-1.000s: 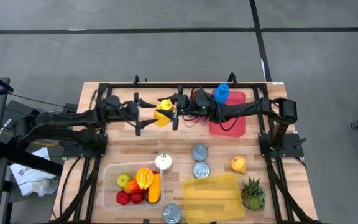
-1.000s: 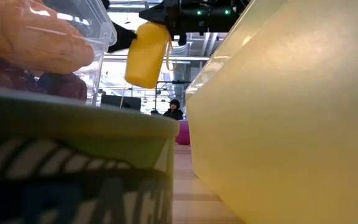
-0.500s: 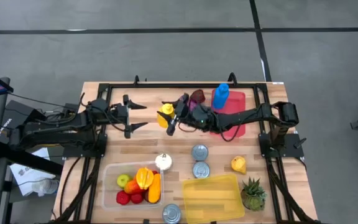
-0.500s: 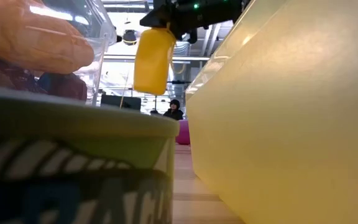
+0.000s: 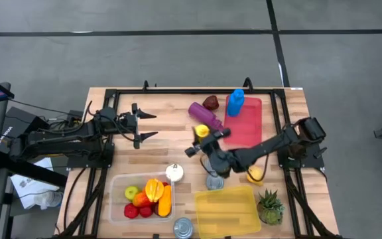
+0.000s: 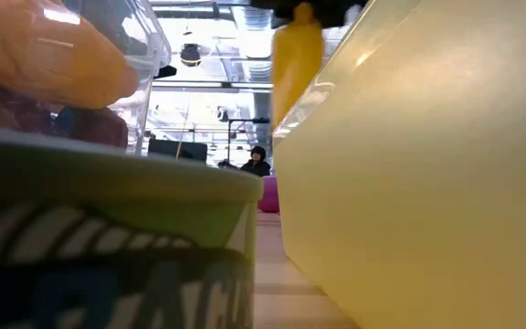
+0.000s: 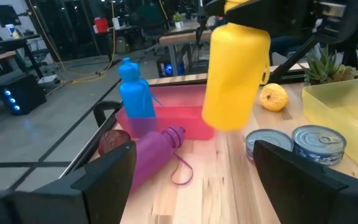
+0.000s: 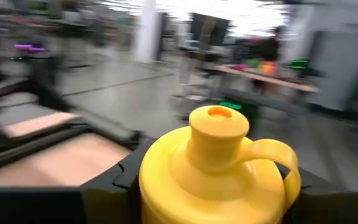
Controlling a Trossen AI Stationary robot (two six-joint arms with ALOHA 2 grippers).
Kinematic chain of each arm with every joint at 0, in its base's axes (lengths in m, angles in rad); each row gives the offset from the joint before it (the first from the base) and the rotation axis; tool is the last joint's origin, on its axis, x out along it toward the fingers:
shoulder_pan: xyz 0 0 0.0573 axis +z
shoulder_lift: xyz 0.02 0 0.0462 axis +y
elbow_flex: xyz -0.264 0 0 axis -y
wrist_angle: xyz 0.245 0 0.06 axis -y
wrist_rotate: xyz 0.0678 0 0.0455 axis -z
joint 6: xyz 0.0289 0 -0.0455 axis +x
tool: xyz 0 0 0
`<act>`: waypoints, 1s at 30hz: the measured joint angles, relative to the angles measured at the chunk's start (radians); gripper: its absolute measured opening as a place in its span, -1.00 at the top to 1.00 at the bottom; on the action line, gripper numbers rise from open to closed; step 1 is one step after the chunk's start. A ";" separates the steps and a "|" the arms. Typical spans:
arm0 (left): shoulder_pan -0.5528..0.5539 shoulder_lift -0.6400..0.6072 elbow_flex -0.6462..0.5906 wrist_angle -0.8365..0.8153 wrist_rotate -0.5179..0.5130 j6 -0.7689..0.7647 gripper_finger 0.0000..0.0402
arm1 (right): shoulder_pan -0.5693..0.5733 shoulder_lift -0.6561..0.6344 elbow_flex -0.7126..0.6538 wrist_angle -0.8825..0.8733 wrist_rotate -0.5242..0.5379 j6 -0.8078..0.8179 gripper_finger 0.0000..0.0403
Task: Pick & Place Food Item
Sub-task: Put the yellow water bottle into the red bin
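My right gripper [image 5: 204, 140] is clamped on the yellow bottle [image 5: 202, 131], which sits just right of centre in the high view, lifted off the table. The bottle is a plain, bright yellow plastic cylinder with rounded shoulders, a short open neck and a looped strap at the neck; in the right wrist view [image 8: 211, 167] it fills the lower middle of the frame between my two dark fingers. In the left wrist view [image 7: 236, 68] it hangs upright at upper centre, above the two cans [image 7: 291, 144] at the lower right. In the low view [image 6: 296, 55] it shows at the top, right of centre, blurred.

My left gripper [image 5: 141, 124] waits at centre left of the high view, jaws spread wide and holding nothing.

Just above and right of the bottle in the high view lie the purple bottle [image 5: 204, 114] on its side and the red tray [image 5: 247, 123], with the blue bottle [image 5: 235, 101] standing at the tray's upper edge. Below the bottle are a can [image 5: 213, 181], a white-topped item [image 5: 174, 172] and the lemon [image 5: 255, 174]. The clear fruit box [image 5: 119, 199] fills the lower left, the yellow container [image 5: 225, 210] the lower centre, the pineapple [image 5: 269, 207] the lower right. Bare wood lies open between my two grippers across the table [image 5: 164, 143].
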 joint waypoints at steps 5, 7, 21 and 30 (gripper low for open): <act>0.000 0.000 0.000 0.005 0.001 -0.018 -0.56 | 0.031 0.000 -0.010 -0.040 0.120 0.034 0.06; 0.000 0.000 0.000 0.005 0.008 -0.019 -0.56 | 0.014 0.000 -0.020 -0.041 0.120 0.062 0.06; 0.000 0.000 0.000 0.006 0.073 -0.023 -0.56 | -0.025 -0.064 -0.063 -0.074 0.118 0.045 0.06; -0.002 0.000 0.000 0.025 0.093 -0.048 -0.56 | -0.038 -0.116 -0.063 -0.275 -0.130 0.016 0.06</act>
